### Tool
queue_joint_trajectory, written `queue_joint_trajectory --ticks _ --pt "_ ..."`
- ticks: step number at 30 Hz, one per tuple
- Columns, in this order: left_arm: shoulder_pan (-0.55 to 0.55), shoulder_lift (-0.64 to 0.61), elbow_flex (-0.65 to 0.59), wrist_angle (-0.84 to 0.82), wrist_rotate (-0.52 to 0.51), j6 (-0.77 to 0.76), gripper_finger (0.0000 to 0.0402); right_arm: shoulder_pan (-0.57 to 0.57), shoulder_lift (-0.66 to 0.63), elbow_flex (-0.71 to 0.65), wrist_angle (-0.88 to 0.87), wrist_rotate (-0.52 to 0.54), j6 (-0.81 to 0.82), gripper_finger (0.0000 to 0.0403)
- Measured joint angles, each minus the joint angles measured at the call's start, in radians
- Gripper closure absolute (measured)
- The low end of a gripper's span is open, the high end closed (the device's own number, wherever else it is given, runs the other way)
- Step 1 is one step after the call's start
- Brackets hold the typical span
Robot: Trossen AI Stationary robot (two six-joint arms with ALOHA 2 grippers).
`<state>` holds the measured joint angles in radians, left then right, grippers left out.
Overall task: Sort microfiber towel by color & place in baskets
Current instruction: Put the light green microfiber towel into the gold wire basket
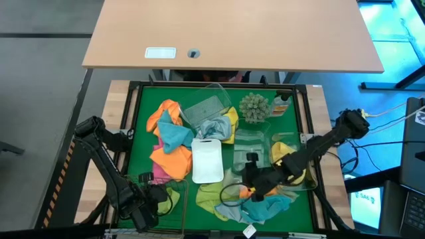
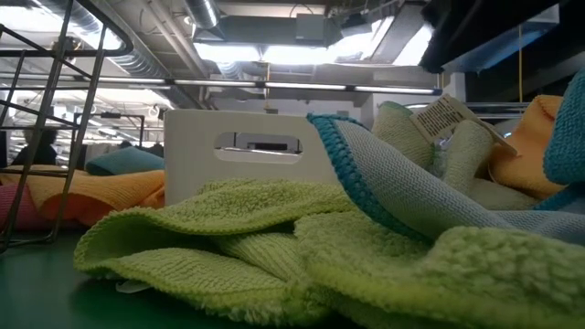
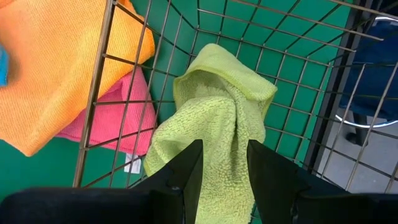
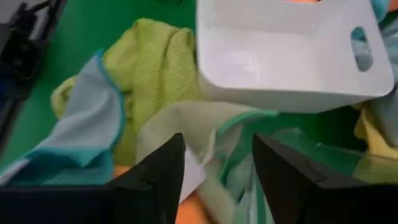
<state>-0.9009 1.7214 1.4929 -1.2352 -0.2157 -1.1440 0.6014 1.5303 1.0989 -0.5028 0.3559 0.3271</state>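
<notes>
My left gripper [image 3: 224, 152] is at the table's near left, over the dark wire-mesh basket [image 3: 102, 81], part open above a lime green towel [image 3: 211, 118]. Orange [image 3: 56, 68] and pink [image 3: 106, 118] towels lie just outside the mesh. My right gripper [image 4: 217, 146] hovers open above the near-centre pile, over a pale towel with a teal edge [image 4: 205, 124], beside a lime towel [image 4: 155, 62] and the white tray [image 4: 286, 56]. In the high view my right gripper [image 1: 254, 188] is just right of the tray [image 1: 207, 159]. My left gripper holds nothing between its two fingers, which come from above and point steeply down. The towel [image 3: 217, 74] lies loose inside the wire basket.
A heap of orange [image 1: 169, 159] and teal [image 1: 174, 136] towels lies left of the tray. Clear tubs [image 1: 209, 106] [image 1: 292, 153], the spiky plant [image 1: 254, 106] and a brown bottle [image 1: 282, 105] stand toward the far side. A wooden frame [image 1: 126, 119] borders the green mat.
</notes>
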Motion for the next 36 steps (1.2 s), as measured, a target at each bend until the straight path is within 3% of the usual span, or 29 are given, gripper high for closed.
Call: queue_joint_trajectory --ticks 13,20,36 --pt "0.0 0.0 0.0 0.002 -0.003 0.0 0.0283 0.053 0.074 0.014 -0.02 0.012 0.006 0.0217" --pt "0.0 0.0 0.0 0.006 -0.003 0.0 0.0283 0.052 0.143 0.014 -0.025 0.08 -0.017 0.0217" --pt "0.0 0.0 0.0 0.026 0.002 0.0 0.0283 0.044 0.143 0.014 -0.04 0.009 -0.018 0.0225"
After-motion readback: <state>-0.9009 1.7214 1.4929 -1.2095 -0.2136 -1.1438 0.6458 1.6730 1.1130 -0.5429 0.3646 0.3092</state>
